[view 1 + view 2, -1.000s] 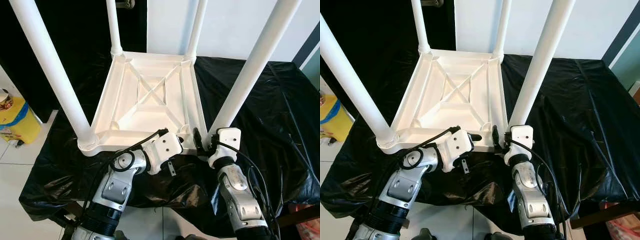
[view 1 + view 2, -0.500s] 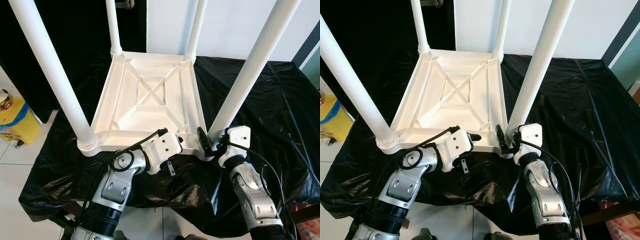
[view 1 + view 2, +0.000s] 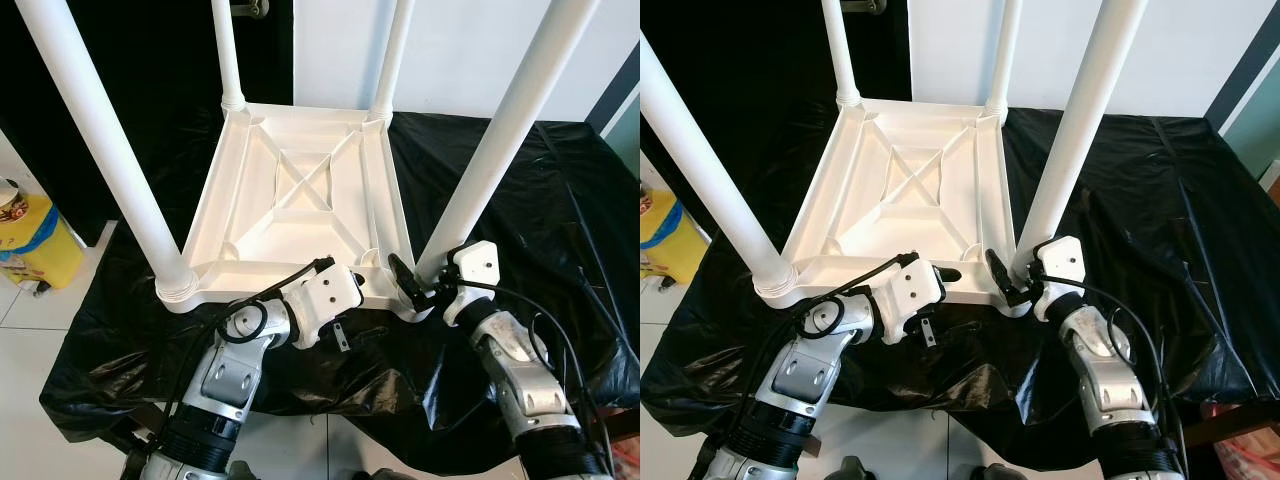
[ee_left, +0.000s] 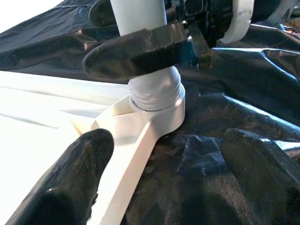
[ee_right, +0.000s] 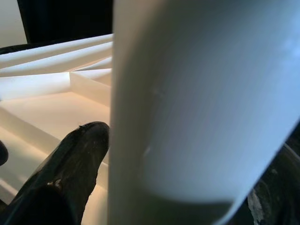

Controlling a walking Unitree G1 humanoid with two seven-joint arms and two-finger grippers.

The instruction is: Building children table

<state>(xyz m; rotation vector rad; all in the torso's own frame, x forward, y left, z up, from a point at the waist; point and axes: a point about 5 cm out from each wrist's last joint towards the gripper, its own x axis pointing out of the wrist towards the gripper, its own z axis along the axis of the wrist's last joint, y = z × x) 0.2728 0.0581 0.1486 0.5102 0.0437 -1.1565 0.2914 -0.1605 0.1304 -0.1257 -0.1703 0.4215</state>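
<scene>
Upturned white table [image 3: 300, 195], no readable writing; right tool [image 3: 415, 285] around near leg [image 3: 500, 150]

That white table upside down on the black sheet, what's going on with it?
The robot is assembling a small white table that lies upside down on a black sheet, all four legs standing up. Its right gripper is open around the base of the near right leg, at its socket. The left gripper is open at the table's near edge, beside that corner.
</scene>
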